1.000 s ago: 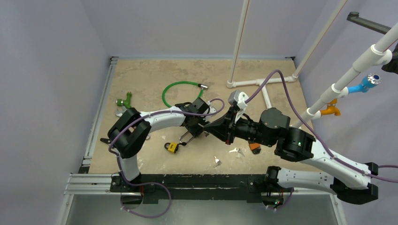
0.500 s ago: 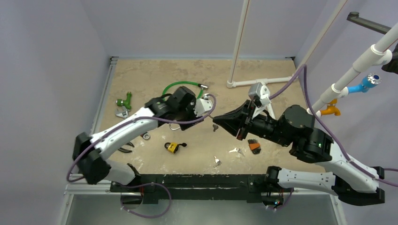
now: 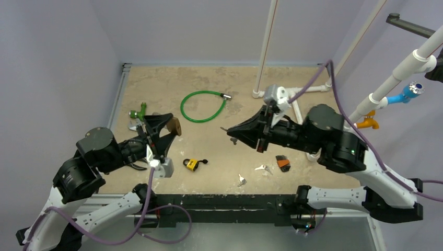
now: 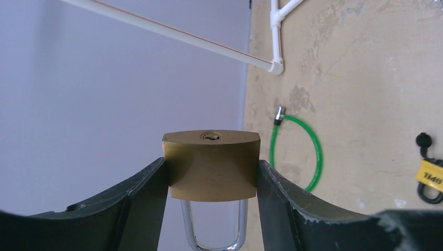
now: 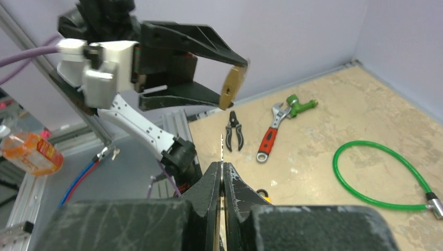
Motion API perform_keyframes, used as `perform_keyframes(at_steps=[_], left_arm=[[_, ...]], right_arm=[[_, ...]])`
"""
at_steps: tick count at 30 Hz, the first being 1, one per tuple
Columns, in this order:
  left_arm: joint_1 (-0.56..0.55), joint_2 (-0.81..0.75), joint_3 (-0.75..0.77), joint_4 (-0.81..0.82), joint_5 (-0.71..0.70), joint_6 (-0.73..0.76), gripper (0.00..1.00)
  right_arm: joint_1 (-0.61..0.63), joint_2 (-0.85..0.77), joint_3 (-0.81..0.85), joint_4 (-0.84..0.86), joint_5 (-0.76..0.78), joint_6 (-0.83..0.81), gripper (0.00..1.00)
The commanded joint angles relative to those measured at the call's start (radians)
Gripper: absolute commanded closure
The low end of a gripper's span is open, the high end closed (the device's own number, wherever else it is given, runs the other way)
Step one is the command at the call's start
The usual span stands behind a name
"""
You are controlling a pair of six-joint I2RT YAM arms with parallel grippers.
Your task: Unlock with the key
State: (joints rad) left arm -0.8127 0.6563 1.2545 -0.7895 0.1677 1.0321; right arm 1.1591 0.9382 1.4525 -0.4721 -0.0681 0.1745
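Left gripper [image 3: 168, 128]: jaws partly spread and pinching the padlock [image 4: 211, 166] by its two side faces, held up off the table [image 3: 156, 83].
Padlock: brass, wedged between the fingertips. Its keyhole [image 4: 211, 137] end pokes out past the tips, facing away from the wrist.
Shackle [image 4: 213, 232]: silver, points back towards the left wrist between the fingers. Whether it is latched cannot be told.
Right gripper [image 5: 222, 166]: jaws pressed together on the key [image 5: 222, 149], also held up off the table.
Key: its thin blade sticks straight out past the right fingertips and aims at the left gripper. The tip is short of the padlock and apart from it.
Gap: the two grippers face each other tip to tip, well apart.
Cable [image 3: 202, 106]: green loop on the table, beyond both grippers.
Yellow lock [image 3: 192, 164]: on the table, below the gap between the grippers.
Spare keys [image 3: 241, 180]: on the table, under the right gripper's near side.
Wrench [image 5: 271, 133], pliers [image 5: 235, 130]: on the table, under the left gripper.
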Motion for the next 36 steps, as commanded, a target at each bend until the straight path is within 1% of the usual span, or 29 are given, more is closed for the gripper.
perform_keyframes(at_steps=[1,3,7,11,19,26,36], left_arm=[[-0.009,-0.061,0.000,0.012,0.097,0.304,1.00],[-0.009,-0.078,0.026,-0.031,0.111,0.358,1.00],[-0.010,-0.070,0.092,-0.093,0.128,0.399,1.00],[-0.010,-0.076,0.094,-0.128,0.145,0.494,1.00],[-0.010,-0.079,0.017,-0.037,0.121,0.507,1.00],[-0.010,-0.041,0.019,0.020,-0.004,0.484,1.00],[-0.009,-0.038,0.010,0.035,-0.045,0.474,1.00]], right_arm=[[-0.002,0.146,0.095,-0.076,-0.066,-0.065,1.00],[-0.002,0.186,0.124,-0.092,-0.076,-0.079,1.00],[-0.002,0.252,0.167,-0.097,-0.096,-0.098,1.00],[-0.002,0.302,0.205,-0.099,-0.115,-0.113,1.00],[-0.003,0.350,0.228,-0.071,-0.157,-0.127,1.00],[-0.002,0.390,0.224,-0.054,-0.141,-0.118,1.00],[-0.002,0.416,0.218,0.018,-0.119,-0.137,1.00]])
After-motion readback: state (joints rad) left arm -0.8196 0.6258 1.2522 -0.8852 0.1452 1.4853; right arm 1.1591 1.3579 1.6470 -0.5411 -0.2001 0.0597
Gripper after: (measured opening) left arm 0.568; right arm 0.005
